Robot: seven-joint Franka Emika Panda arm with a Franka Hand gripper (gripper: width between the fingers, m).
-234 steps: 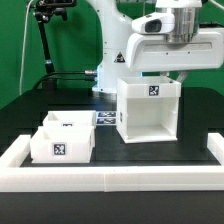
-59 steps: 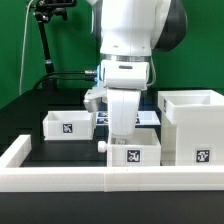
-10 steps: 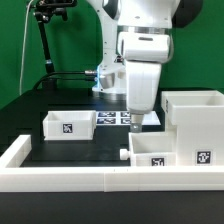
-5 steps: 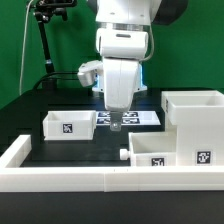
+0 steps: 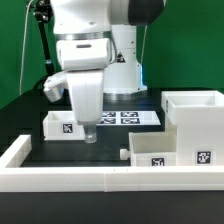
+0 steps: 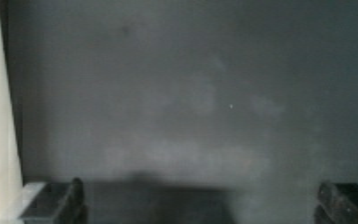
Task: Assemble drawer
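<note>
Shifting from shell (image 5: 195, 112) to loose tray (image 5: 56, 124), gripper (image 5: 90, 136) spread, empty.

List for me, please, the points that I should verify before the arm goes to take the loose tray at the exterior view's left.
1. Gripper open: ok. In the wrist view the fingers stand wide apart.
2. Gripper empty: ok. Only the dark table shows between them.
3. Loose tray ready: ok. It stands upright and alone, with its tag facing the exterior camera.
4. Gripper lined up on a tray wall: not ok. The wrist view shows bare table and only a white strip at one edge.
5. Second tray fully seated in the shell: cannot tell. Its knobbed front shows low at the shell, but its depth is hidden.
</note>
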